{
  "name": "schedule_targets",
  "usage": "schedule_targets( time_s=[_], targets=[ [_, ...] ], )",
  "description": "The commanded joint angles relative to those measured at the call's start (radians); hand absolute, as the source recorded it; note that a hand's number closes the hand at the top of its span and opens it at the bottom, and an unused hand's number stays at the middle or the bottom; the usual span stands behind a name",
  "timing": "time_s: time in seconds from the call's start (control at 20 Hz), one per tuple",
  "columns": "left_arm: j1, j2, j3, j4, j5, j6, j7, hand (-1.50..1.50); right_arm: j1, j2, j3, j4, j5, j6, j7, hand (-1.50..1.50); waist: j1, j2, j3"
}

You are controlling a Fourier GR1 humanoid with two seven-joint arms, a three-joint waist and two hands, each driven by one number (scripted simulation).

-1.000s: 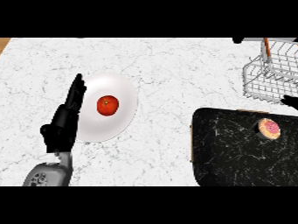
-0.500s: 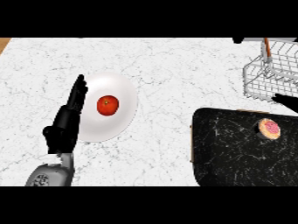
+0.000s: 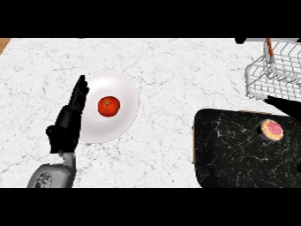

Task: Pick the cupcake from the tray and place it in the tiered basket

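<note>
Left hand [image 3: 66, 121] rests edge-up at the left of the white plate [image 3: 123, 108], fingers straight. Right hand [image 3: 295, 108], a dark shape cut off at the right edge, hovers to the right of the cupcake [image 3: 272, 129] on the black tray [image 3: 234, 154]; finger state cannot be told. Tiered basket [image 3: 280, 70] stands far right on the desk [image 3: 178, 70].

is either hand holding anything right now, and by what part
Nothing is held. The left hand rests open, fingers straight, beside the white plate. The right hand hovers by the pink-topped cupcake, which sits untouched on the black tray.
</note>
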Motion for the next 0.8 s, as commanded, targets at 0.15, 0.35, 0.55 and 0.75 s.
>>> schedule_targets(
  time_s=[0.15, 0.35, 0.55, 0.75],
  targets=[
    [-0.033, 0.002, 0.019, -0.005, 0.014, -0.021, 0.039, 0.00, -0.025, 0.043, -0.010, -0.040, -0.015, 0.066, 0.047, -1.50, -0.002, -0.001, 0.000],
    [0.009, -0.013, -0.022, -0.037, -0.032, -0.006, 0.028, 0.00, -0.005, 0.075, 0.017, 0.038, 0.034, -0.038, 0.013, -1.50, 0.000, 0.000, 0.000],
    [-0.047, -0.022, -0.001, -0.010, -0.013, 0.009, 0.052, 0.00, 0.025, 0.103, -0.008, -0.013, 0.005, -0.029, 0.029, -1.50, -0.003, -0.001, 0.000],
    [0.011, -0.005, 0.009, 0.026, 0.002, -0.002, -0.036, 0.00, 0.048, 0.129, 0.005, 0.091, 0.054, -0.228, -0.059, 1.50, -0.002, 0.000, 0.000]
  ],
)
